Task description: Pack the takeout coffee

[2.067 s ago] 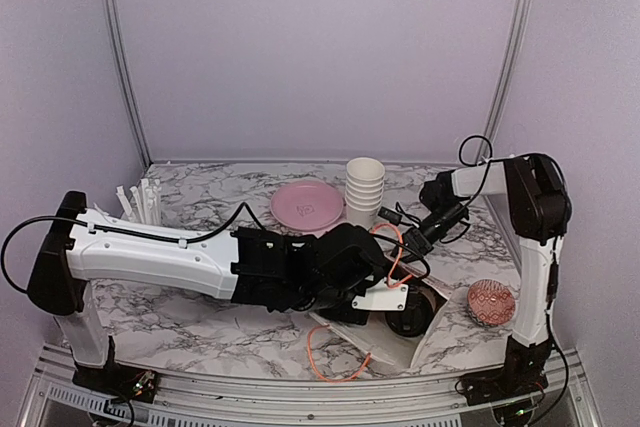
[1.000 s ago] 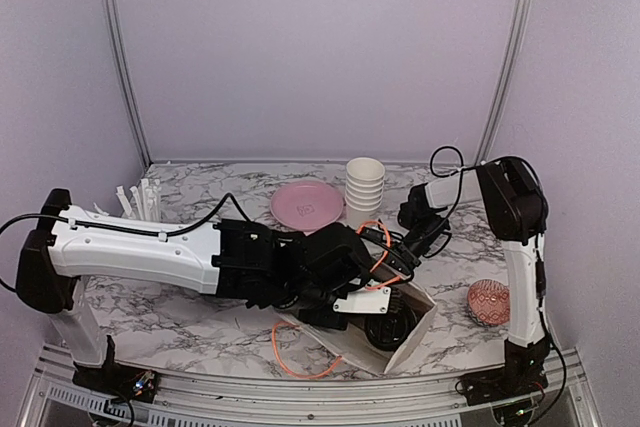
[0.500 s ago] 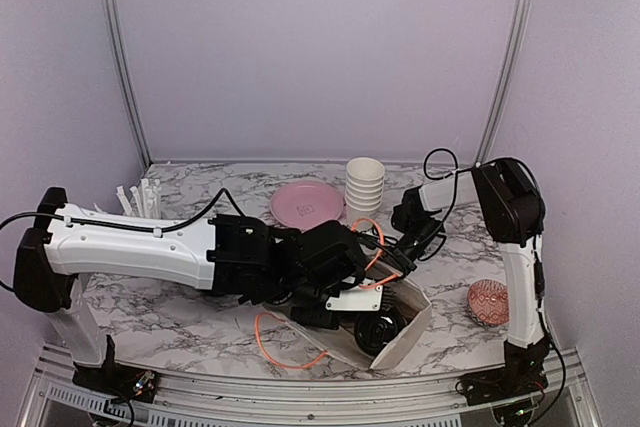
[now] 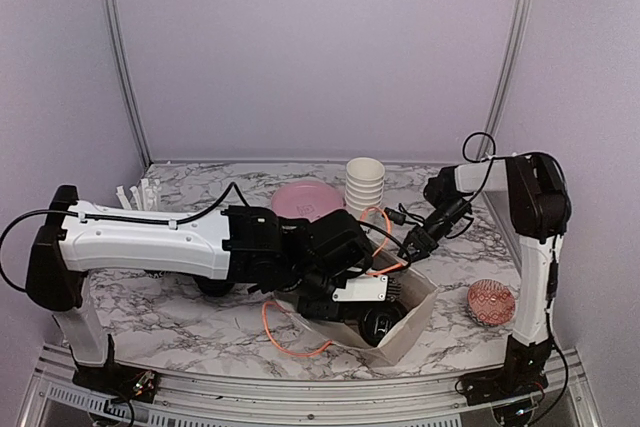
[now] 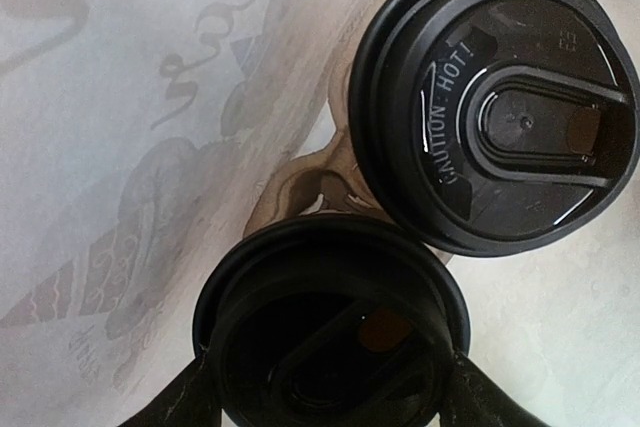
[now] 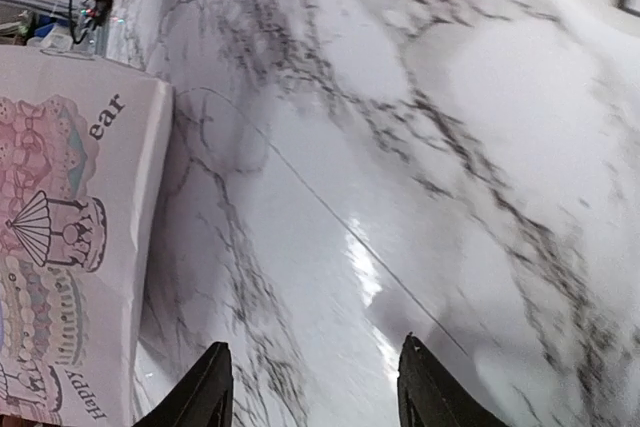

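Grip: left gripper pinches held cup at its lid, down inside paper bag. Second cup sits tight alongside, and the lids look to be touching. Risk: release or pull-out nudges the neighbour, one tips, coffee leaks. Right gripper is spread and empty over table beside the bag, not bracing it, so the bag may slide or fold.
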Action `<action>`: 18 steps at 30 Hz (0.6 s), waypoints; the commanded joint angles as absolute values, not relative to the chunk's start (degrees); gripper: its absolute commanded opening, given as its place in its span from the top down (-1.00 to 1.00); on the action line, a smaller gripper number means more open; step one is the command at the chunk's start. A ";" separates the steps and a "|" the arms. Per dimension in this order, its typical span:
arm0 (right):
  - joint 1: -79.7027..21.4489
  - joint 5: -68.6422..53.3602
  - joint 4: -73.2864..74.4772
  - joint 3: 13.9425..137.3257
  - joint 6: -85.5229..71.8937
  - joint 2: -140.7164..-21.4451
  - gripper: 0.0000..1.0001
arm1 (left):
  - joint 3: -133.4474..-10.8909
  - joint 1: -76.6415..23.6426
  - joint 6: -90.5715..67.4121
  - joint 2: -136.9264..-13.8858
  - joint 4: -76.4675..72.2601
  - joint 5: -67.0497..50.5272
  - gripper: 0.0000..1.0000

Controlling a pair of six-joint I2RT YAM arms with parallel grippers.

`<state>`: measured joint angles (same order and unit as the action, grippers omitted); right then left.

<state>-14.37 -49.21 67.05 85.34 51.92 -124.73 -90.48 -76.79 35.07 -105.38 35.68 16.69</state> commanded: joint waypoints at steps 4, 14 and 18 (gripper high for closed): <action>-12.57 -41.45 60.74 83.13 49.15 -115.89 -0.09 | -99.12 -75.97 30.78 -111.35 45.27 10.77 -0.11; -11.46 -44.67 60.38 76.67 53.20 -110.26 -0.09 | -106.83 -75.63 23.02 -115.65 54.74 3.35 -0.10; -11.30 -46.14 60.36 75.72 53.98 -109.80 -0.09 | -105.54 -75.76 19.51 -114.50 56.60 3.79 -0.09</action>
